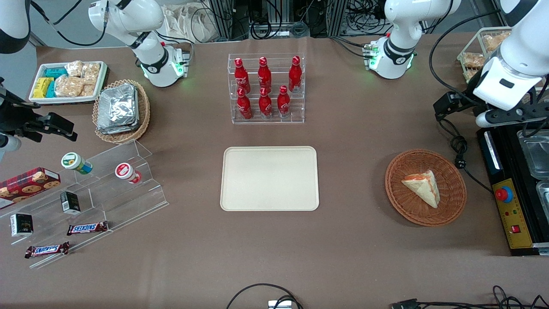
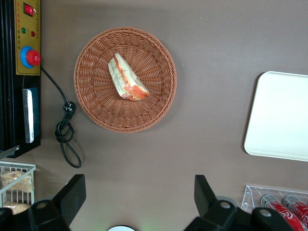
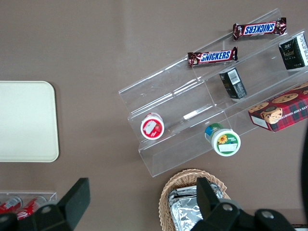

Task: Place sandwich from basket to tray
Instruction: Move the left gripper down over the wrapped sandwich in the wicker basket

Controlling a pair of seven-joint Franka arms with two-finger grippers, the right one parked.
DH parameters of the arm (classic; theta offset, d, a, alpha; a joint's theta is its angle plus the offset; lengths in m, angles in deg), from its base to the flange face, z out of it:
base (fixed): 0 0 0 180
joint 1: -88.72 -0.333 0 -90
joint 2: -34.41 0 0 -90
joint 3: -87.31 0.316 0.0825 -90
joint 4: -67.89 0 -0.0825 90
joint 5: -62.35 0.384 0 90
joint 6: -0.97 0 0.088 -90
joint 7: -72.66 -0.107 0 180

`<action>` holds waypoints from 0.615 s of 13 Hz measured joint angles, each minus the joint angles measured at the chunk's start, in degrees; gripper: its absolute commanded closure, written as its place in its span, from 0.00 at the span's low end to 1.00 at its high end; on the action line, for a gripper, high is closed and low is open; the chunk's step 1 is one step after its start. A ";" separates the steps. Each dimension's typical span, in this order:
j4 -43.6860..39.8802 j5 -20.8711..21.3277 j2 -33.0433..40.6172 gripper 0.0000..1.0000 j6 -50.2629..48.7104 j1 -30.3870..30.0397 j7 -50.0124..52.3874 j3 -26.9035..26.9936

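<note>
From the front I see the sandwich [image 1: 422, 187] lying flat in the basket [image 1: 454, 201], toward the working arm's end of the worktop. The tray [image 1: 269, 178] sits bare at the middle, well apart from the basket. My gripper [image 1: 497, 116] hangs high, farther from the camera than the basket and not over it; this view does not show me how the jaws stand.

From the left wrist I look down on the basket [image 2: 96, 103] with the sandwich [image 2: 126, 78] near its centre, filling edge showing orange-red. The gripper [image 2: 139, 192] has its jaws spread wide with nothing between them, and they are not yet above the wedge. A corner of the tray [image 2: 279, 115] shows.

I judge the wedge light and soft, easy to crush, its layers liable to slide. I would close across the two flat bread faces near the thick middle, gently.

The right wrist view shows the tray [image 3: 24, 120] edge and the snack rack.
</note>
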 measured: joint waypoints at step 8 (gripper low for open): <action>2.37 5.28 -0.70 0.00 4.02 -0.07 0.05 0.05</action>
